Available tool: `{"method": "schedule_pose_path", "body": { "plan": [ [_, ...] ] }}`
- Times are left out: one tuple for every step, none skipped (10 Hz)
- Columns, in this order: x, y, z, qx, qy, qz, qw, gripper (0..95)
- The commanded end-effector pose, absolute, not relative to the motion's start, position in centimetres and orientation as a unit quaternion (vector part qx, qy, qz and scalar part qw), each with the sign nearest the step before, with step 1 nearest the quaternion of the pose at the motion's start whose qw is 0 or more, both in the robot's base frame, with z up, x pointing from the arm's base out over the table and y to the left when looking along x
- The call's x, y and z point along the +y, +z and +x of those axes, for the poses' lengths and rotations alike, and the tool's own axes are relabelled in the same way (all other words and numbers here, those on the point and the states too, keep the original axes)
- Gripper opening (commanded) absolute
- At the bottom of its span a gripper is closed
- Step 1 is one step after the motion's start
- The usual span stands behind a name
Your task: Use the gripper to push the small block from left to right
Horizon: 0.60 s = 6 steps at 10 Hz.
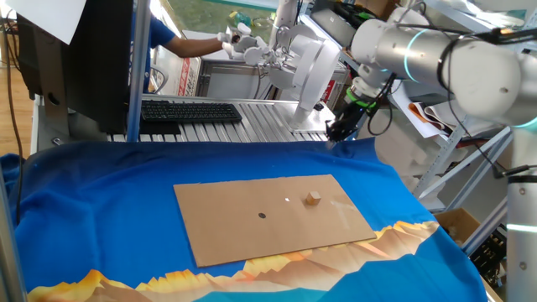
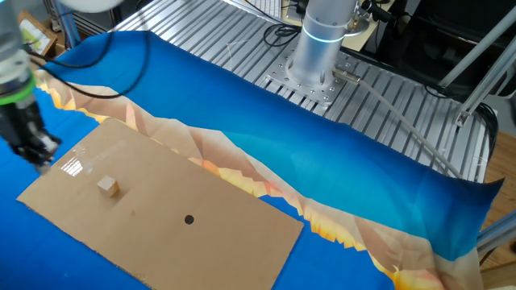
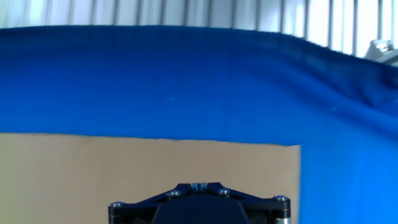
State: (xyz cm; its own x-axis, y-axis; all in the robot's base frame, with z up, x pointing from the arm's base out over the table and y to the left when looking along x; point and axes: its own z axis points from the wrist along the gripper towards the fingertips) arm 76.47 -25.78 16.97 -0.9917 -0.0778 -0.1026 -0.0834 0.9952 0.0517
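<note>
The small block (image 1: 313,198) sits on the cardboard sheet (image 1: 252,239), a tan cube close in colour to the board, toward the sheet's right half in the one fixed view and a little to the right of a small dark dot (image 1: 262,216) marked near the sheet's middle. In the other fixed view the block (image 2: 108,187) lies between that dot (image 2: 189,218) and the sheet's corner nearest the arm.

The claw (image 1: 340,130) hangs above the blue cloth (image 1: 109,193) that covers the table, beyond the sheet's far edge and well apart from the block, so no contact has been made. Its fingers look drawn together into one dark point, though the view is too small to be sure, and the hand view shows only the tool's black base (image 3: 199,202) with the sheet and cloth ahead, so I cannot tell for certain whether it is closed.

Judging by its look, the block is light, rigid wood that should slide easily on smooth cardboard and could just as easily skid off line or spin if struck off centre. No grasp is called for; the tip should meet the middle of the block's left face, low down, so the cube slides and does not tip over. A slow, steady push seems safest
</note>
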Motion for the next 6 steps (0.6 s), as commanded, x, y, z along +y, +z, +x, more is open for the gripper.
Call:
{"method": "schedule_pose_path", "body": {
  "plan": [
    [-25.09, 18.15, 75.97, 0.998, 0.022, -0.039, 0.053, 0.0],
    [-25.09, 18.17, 75.97, 0.998, 0.02, -0.039, 0.054, 0.0],
    [-25.07, 18.15, 75.97, 0.998, 0.02, -0.037, 0.054, 0.0],
    [-25.05, 18.15, 75.98, 0.998, 0.02, -0.035, 0.053, 0.0],
    [-24.94, 18.16, 76.01, 0.998, 0.021, -0.03, 0.052, 0.0],
    [-24.85, 18.17, 76.04, 0.998, 0.02, -0.027, 0.052, 0.0]
  ]
}}
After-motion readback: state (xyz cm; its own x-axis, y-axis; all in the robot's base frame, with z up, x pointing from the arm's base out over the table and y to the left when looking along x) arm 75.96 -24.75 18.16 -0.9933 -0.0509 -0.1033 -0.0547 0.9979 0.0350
